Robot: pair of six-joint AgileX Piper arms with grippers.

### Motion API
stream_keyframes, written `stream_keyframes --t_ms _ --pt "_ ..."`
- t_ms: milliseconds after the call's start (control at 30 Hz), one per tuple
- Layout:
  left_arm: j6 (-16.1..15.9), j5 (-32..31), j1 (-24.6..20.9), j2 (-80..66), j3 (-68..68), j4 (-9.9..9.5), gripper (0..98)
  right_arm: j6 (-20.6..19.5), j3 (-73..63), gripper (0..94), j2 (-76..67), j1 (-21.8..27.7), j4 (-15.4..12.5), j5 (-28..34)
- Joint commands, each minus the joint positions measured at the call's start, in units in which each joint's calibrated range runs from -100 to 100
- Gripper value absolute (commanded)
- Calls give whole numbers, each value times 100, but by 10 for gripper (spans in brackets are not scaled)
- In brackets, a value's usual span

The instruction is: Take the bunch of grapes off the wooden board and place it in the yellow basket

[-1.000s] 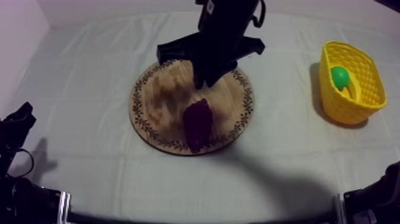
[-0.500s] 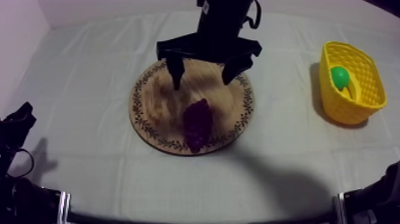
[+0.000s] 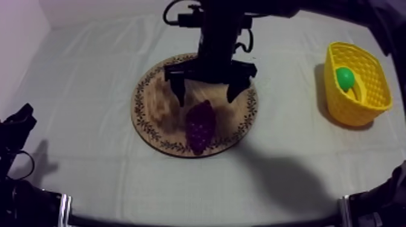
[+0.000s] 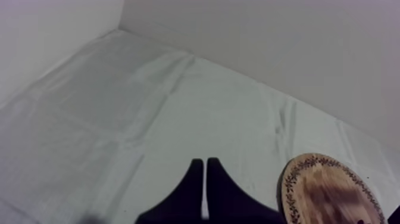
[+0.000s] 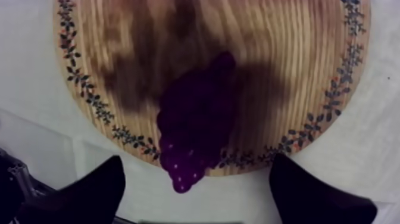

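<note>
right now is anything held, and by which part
Nothing held. Right gripper open above the purple bunch of grapes on the round wooden board; left gripper shut, empty.

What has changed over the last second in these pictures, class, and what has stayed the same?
The right hand opened its fingers and came down toward the bunch of grapes; it now hovers open over it. Nothing was taken hold of or let go. The bunch stayed on the wooden board, the yellow basket stayed at the right, and the left hand stayed shut at rest.
</note>
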Motion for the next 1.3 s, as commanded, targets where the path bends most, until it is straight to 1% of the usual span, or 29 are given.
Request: stream_keyframes --t_ms 0,467,633,767,1067,1167,1267 --pt "-1 0 2 2 -4 1 0 -6 -54 703 176 -5 -25 -20" --pt "-1 0 2 2 -4 1 0 -132 -333 717 1010 -97 -54 -69" --pt "-1 0 2 2 -4 1 0 -138 -341 703 1165 -99 -49 -136" --pt "-1 0 2 2 -4 1 0 -117 -323 639 1241 -107 -55 -253" --pt "-1 0 2 2 -4 1 0 -65 -194 417 1361 -111 -132 -508" --pt "-1 0 2 2 -4 1 0 -61 -163 380 1363 -103 -137 -572" --pt "-1 0 2 2 -4 1 0 -61 -163 368 1301 -92 -127 -591"
